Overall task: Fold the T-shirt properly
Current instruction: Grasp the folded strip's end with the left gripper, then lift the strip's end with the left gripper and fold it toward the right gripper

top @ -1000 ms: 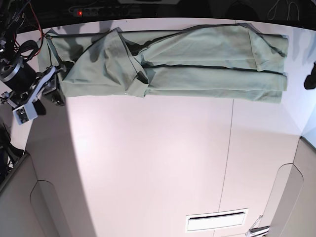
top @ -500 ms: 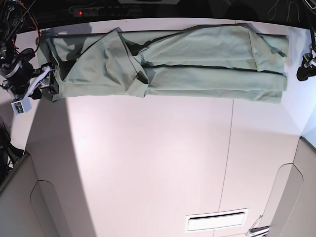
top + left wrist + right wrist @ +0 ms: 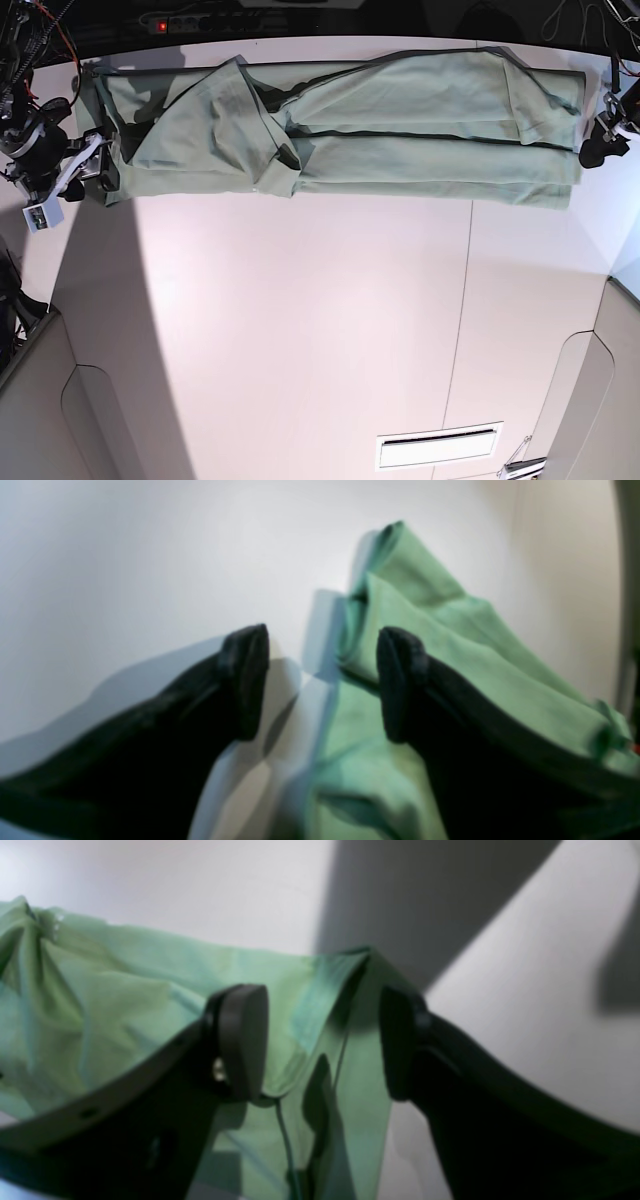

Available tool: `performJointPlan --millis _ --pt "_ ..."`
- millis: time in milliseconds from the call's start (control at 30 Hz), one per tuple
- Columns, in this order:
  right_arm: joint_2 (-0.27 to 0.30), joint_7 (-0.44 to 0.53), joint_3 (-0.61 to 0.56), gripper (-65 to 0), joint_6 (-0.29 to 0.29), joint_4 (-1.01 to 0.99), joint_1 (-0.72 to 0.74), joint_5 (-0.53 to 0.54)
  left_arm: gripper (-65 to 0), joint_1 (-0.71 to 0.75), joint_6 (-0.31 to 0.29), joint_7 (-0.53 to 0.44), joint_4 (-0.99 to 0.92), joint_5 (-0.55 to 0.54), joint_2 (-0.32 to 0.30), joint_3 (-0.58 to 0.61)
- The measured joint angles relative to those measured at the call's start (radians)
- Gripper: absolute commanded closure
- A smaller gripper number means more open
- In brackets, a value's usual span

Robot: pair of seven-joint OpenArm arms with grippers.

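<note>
On one table, one T-shirt between two parted grippers.

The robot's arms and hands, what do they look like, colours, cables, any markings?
Both hands carry two black fingers with flat oval pads: left hand, right hand. In the base view the right arm is black and silver with red and black cables above it, and a small white block sits near its wrist. No markings are legible.

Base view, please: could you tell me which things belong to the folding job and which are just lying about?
Job:
- T-shirt
- left claw, open
- right claw, open

Lying about:
- power strip behind the table
- slot plate
</note>
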Motion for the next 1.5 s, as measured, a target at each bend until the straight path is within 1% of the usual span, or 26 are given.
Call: performJointPlan --millis 67,200,333,467,600,733,767,800,933,967,1067,1133,1233,1333,1367,1433,1500 --pt "0.000 0.000 0.000 -34.3 0.000 0.000 0.000 0.000 -37.6 0.000 0.000 0.043 -0.002 -0.041 0.001 0.000" --pt "0.000 0.000 0.000 -34.3 0.000 0.000 0.000 0.000 -37.6 0.000 0.000 0.073 -0.002 -0.057 0.013 0.000" --pt "0.000 0.000 0.000 -34.3 0.000 0.000 0.000 0.008 -37.6 0.000 0.000 0.083 -0.001 -0.067 0.053 -0.002" --pt "0.000 0.000 0.000 -34.3 0.000 0.000 0.000 0.039 -37.6 -0.001 -0.009 0.098 0.000 -0.086 0.091 0.030" --pt "0.000 0.000 0.000 -34.3 0.000 0.000 0.000 0.039 -37.6 -0.003 -0.011 0.095 0.002 -0.089 0.089 0.061" --pt "0.000 0.000 0.000 -34.3 0.000 0.000 0.000 0.039 -36.5 -0.003 -0.011 0.088 0.002 -0.089 0.089 0.063" --pt "0.000 0.000 0.000 -34.3 0.000 0.000 0.000 0.039 -33.6 -0.003 -0.011 0.087 0.002 -0.088 0.089 0.063" --pt "0.000 0.000 0.000 -34.3 0.000 0.000 0.000 0.039 -29.0 -0.003 -0.011 0.084 0.002 -0.081 0.090 0.063" --pt "0.000 0.000 0.000 -34.3 0.000 0.000 0.000 0.039 -2.7 -0.003 -0.011 0.071 0.003 -0.058 0.089 0.066" --pt "0.000 0.000 0.000 -34.3 0.000 0.000 0.000 0.039 0.0 -0.002 -0.011 0.060 0.003 -0.057 0.090 0.067" --pt "0.000 0.000 0.000 -34.3 0.000 0.000 0.000 0.038 0.0 -0.002 -0.011 0.037 0.005 -0.066 0.091 0.067" --pt "0.000 0.000 0.000 -34.3 -0.005 0.000 0.000 0.017 0.0 0.000 -0.006 0.043 0.025 -0.098 0.094 0.067" --pt "0.000 0.000 0.000 -34.3 -0.036 0.000 0.000 -0.040 0.0 0.006 0.006 0.133 0.088 -0.177 0.103 0.051" --pt "0.000 0.000 0.000 -34.3 -0.067 0.000 0.000 -0.097 0.0 0.008 0.004 0.270 0.181 -0.345 0.105 0.023" --pt "0.000 0.000 0.000 -34.3 -0.080 0.000 0.000 -0.119 0.0 0.003 0.002 0.309 0.213 -0.375 0.114 0.016" --pt "0.000 0.001 0.000 -34.3 -0.088 0.000 0.000 -0.143 0.0 0.000 0.000 0.369 0.272 -0.371 0.149 0.014" --pt "-0.001 0.001 0.000 -34.3 -0.103 0.000 0.000 -0.166 0.0 0.016 0.000 0.378 0.328 -0.368 0.216 0.018"
